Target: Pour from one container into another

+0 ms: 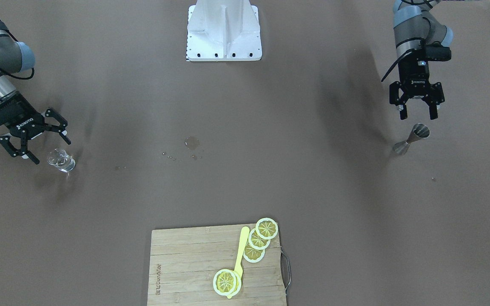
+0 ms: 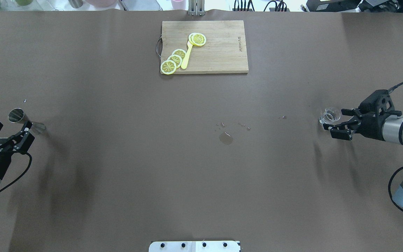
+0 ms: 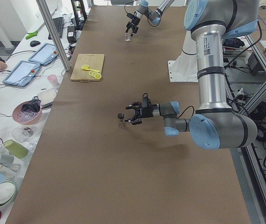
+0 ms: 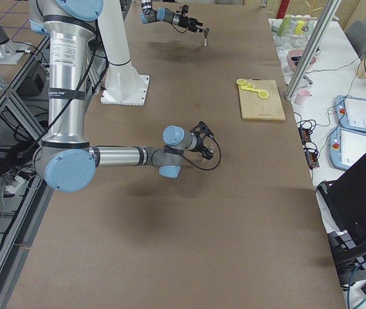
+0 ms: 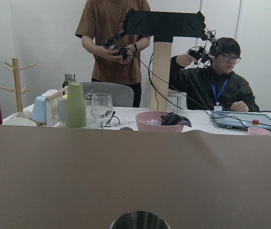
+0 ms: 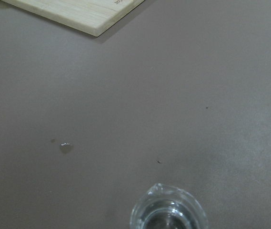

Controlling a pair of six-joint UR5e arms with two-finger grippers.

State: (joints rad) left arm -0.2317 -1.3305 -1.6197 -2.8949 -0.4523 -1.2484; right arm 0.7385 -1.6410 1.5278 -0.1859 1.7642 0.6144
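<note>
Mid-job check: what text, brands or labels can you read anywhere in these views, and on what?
"ROBOTIQ": on the left gripper body.
"ROBOTIQ": on the right gripper body.
Burned mark near the cutting board edge: too blurred to read.
Sticker on the left arm: too small to read.

Clear glass cup [image 1: 61, 160]; shiny steel jigger [image 1: 411, 138].

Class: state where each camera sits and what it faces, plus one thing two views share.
Front: across the table, facing robot base; left claw, right claw.
Overhead: behind it, looking down; both claws.
Exterior left: table end; left arm near.
Exterior right: opposite end; right arm near.
Left wrist: level, over jigger; no claw.
Right wrist: down onto glass cup; no claw.
Shared: front and overhead show cutting board.
</note>
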